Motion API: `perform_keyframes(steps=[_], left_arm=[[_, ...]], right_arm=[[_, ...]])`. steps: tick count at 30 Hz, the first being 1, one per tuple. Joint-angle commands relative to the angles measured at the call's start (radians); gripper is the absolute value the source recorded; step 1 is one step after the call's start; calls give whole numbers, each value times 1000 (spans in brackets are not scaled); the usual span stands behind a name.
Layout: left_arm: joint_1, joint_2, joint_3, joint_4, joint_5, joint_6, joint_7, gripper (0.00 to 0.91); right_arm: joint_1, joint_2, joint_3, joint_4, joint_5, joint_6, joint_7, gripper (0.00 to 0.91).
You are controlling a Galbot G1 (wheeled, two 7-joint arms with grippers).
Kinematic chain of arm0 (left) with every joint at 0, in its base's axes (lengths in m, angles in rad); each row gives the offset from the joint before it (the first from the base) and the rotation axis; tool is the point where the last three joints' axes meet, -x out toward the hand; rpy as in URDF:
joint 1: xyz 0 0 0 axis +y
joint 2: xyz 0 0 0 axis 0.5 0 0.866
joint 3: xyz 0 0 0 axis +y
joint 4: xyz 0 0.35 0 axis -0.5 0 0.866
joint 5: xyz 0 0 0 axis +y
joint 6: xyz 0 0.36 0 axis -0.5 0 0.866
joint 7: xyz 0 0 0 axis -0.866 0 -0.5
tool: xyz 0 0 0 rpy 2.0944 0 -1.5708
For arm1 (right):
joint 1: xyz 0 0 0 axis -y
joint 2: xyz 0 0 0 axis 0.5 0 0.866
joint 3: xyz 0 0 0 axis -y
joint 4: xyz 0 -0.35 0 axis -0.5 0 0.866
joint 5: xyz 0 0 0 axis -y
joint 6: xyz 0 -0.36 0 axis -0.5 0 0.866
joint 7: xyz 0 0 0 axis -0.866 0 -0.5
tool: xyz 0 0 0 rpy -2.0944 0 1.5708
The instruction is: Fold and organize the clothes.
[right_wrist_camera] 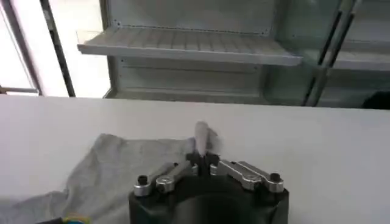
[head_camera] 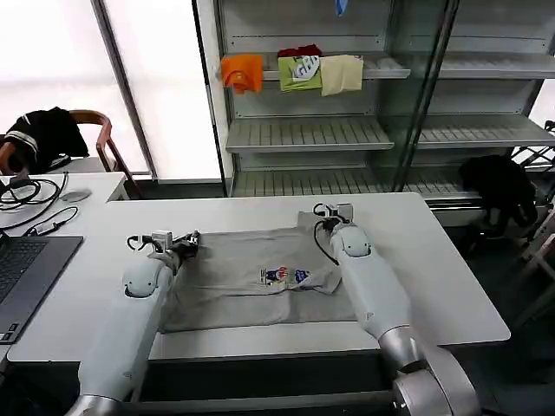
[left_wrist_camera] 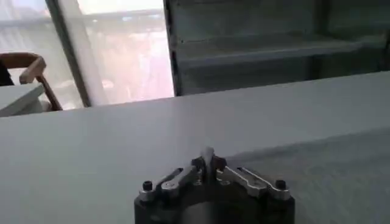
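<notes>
While the grey shirt [head_camera: 260,277] lies spread on the white table [head_camera: 434,260], print up and only loosely doubled, I judge the folding barely begun. My left gripper [head_camera: 184,245] and right gripper [head_camera: 328,213] sit at its far corners (fingers pressed together, though I cannot tell whether they pinch cloth).

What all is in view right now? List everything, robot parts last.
shirt: 1, light grey, spread on the table between both arms
table: 1, white, centre
shelf unit: 1, grey, behind the table
garments: orange, green, cream, on an upper shelf
laptop: 1, dark, side desk to the left
cables: black, by the laptop
chair: 1, wooden, far left
left tool: shut, at the shirt's far left edge
right tool: shut, at the shirt's far right corner
</notes>
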Motion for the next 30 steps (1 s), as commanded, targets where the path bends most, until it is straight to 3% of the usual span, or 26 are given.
perform_keyframes(steps=[1, 14, 30], left_arm=[[15, -4, -13, -39, -3, -7, -5, 10], [78, 16, -31, -266, -47, -6, -17, 10], [177, 70, -61, -441, -77, 13, -24, 10]], right_arm=[[-33, -14, 6, 127, 14, -6, 4, 0], [-148, -33, 26, 522, 21, -17, 9, 0], [-311, -126, 22, 827, 43, -77, 37, 0]])
